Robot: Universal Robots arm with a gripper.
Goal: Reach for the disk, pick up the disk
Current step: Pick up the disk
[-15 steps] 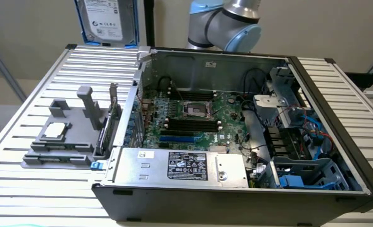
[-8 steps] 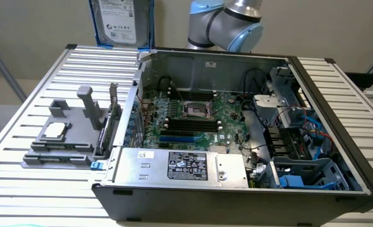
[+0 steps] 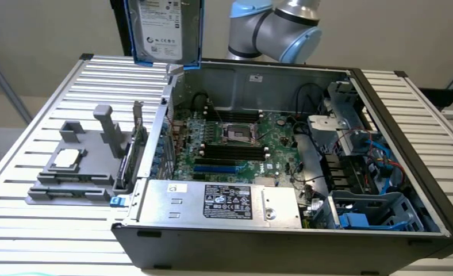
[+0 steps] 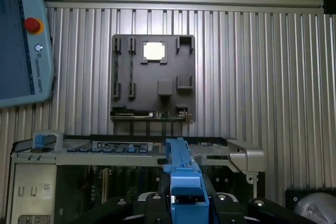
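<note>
Disk hangs upright in the air with its label facing out. It is above the far corner of the open computer case on the exterior view's left, clear of the worktop. In the wrist view the disk's blue carrier edge runs straight down into the tool, between its dark fingers. The tool looks clamped on the disk, though the contact itself is partly hidden. Judged progress: reach done, pick-up as good as done, since the disk rests on nothing. Grey tray sits on the worktop, well apart from the disk.
</note>
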